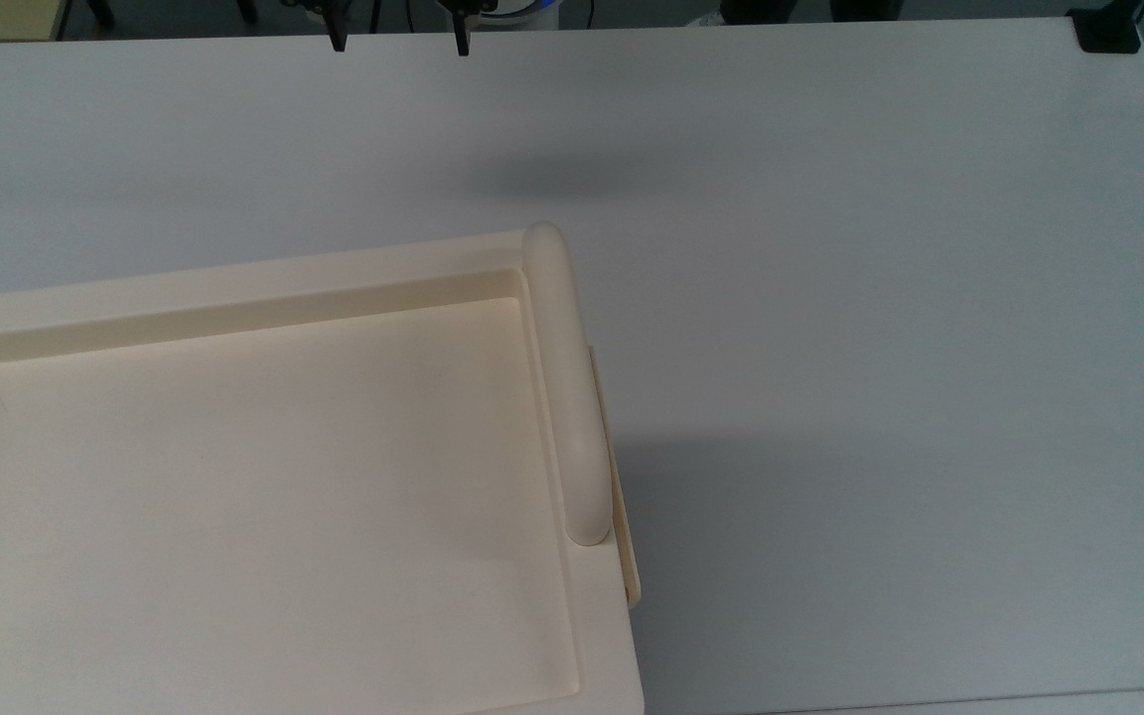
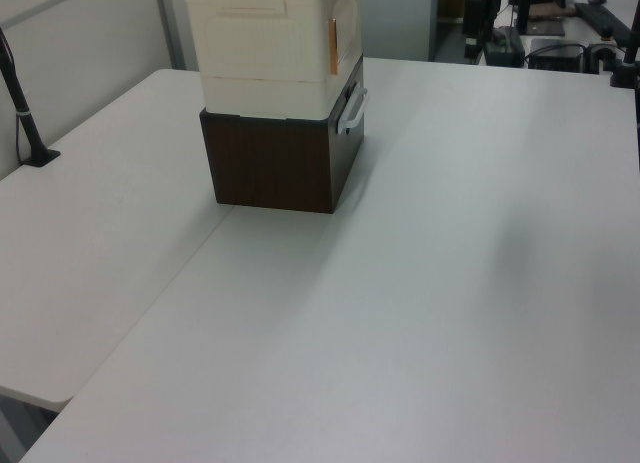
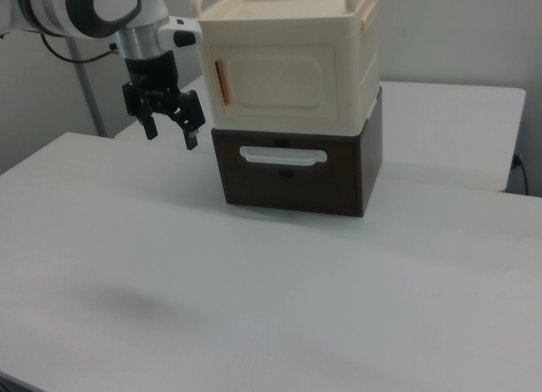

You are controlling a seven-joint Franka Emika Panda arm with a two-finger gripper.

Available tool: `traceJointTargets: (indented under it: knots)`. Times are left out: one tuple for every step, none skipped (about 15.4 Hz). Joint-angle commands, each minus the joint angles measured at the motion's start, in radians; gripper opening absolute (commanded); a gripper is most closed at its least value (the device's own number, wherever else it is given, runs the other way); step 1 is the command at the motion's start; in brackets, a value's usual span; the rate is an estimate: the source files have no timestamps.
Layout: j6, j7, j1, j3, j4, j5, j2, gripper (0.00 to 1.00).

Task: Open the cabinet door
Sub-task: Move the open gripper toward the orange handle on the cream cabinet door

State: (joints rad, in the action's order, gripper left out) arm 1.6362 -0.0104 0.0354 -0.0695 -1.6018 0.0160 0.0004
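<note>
The cream cabinet stands on a dark brown drawer box. Its cabinet door lies flush in the front face, with an orange handle strip on the right view's left edge. My gripper hangs open and empty above the table, just off the door's handle side at the right view's left. In the top view the cabinet shows its recessed top, the door appears as a thin edge, and my gripper is at the upper edge. In the left view the cabinet is at the far end.
The brown box carries a drawer with a white handle. A rounded cream bar runs along the cabinet top. The white table stretches wide before the cabinet. A black post stands at the left view's left edge.
</note>
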Motion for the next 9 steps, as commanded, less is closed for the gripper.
traceJointTargets:
  knots:
    - [0.016,0.001,0.012,-0.007,-0.003,-0.007,-0.005,1.0]
    - [0.017,-0.022,0.011,-0.007,-0.003,-0.007,-0.003,1.0]
    - [0.017,-0.054,0.011,-0.007,-0.003,-0.007,-0.005,1.0]
    - [0.017,-0.09,0.009,-0.009,-0.001,-0.007,-0.006,1.0]
    - [0.016,-0.126,0.006,-0.009,-0.001,-0.007,-0.008,1.0]
    - [0.017,-0.164,0.005,-0.009,-0.001,-0.007,-0.01,1.0]
    - [0.017,-0.19,0.003,-0.009,0.0,-0.011,-0.01,1.0]
    - [0.02,-0.195,0.003,-0.009,0.002,-0.013,-0.01,1.0]
    - [0.034,-0.188,0.003,-0.007,0.002,-0.013,-0.01,1.0]
